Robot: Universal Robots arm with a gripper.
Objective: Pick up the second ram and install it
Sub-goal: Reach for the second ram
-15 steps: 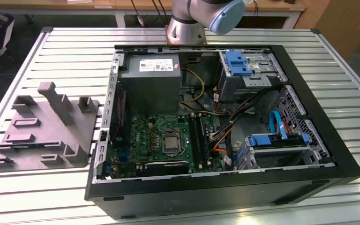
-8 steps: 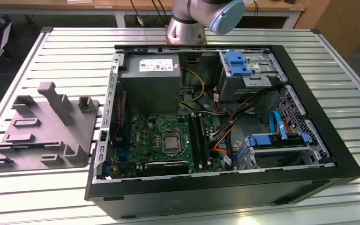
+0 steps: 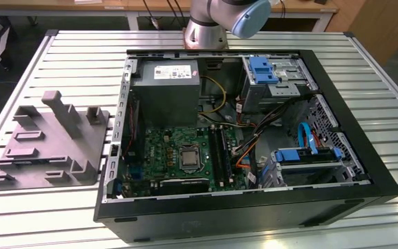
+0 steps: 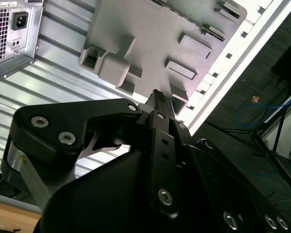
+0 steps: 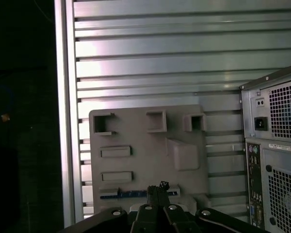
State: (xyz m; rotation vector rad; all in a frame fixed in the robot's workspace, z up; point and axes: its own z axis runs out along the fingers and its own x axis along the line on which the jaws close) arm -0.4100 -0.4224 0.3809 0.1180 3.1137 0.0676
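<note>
At the exterior view's left, a grey moulded tray [image 3: 54, 140] with upright posts lies on the slatted metal desk [image 3: 68, 52], just beside the open computer case [image 3: 254, 212]. Inside the case, going right, a grey power supply [image 3: 164, 93] sits beside the green motherboard [image 3: 164, 153], then come the long black socket strips [image 3: 219, 148] and the blue-handled drive cages [image 3: 263, 70]. The arm's base [image 3: 206, 26] stands behind the case. In the first wrist view the second ram [image 5: 126, 193] stands on its long edge in a slot of the tray [image 5: 145, 145], a thin dark-blue strip at the tray edge nearest the gripper [image 5: 158, 186]. The case's rear panel [image 5: 276, 145] runs alongside the tray. The 2 fingers [image 4: 157, 104] are pressed together with nothing between them. In the first wrist view their tips line up over the ram, while the second wrist view shows them hovering well above the tray.
</note>
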